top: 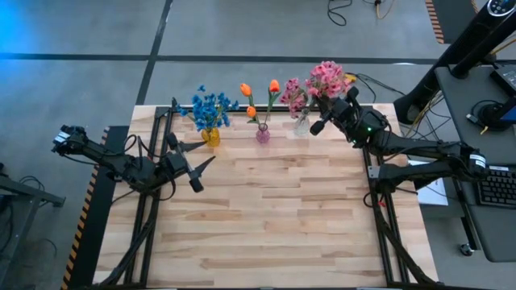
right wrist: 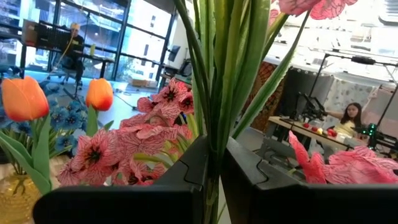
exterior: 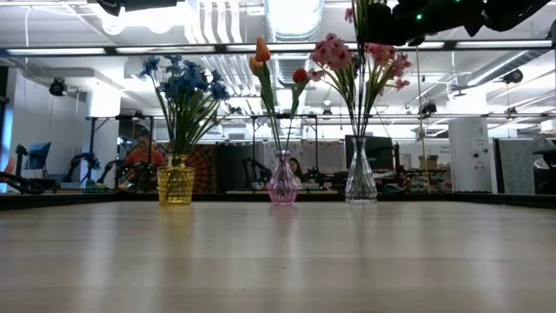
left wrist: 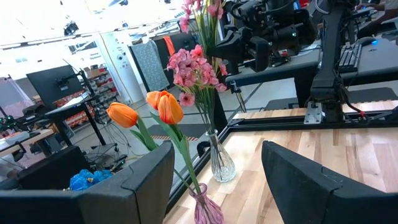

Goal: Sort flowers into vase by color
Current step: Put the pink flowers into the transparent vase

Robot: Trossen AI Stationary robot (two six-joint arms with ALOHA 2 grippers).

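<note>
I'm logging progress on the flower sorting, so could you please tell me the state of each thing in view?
Blue flowers: upright in yellow vase.
Orange flowers: upright in pink vase.
Pink flowers: upright in clear vase.
Pink spray: gripped, above clear vase.
Right pincer: shut on stems.
Left pincer: open, empty.

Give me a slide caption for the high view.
Right gripper holds pink blossom spray above clear glass vase; left gripper waits open.

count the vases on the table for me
3, in a row along the far edge: a yellow vase with blue flowers, a pink vase with orange tulips, and a clear vase with pink blossoms. None seems hidden.
</note>
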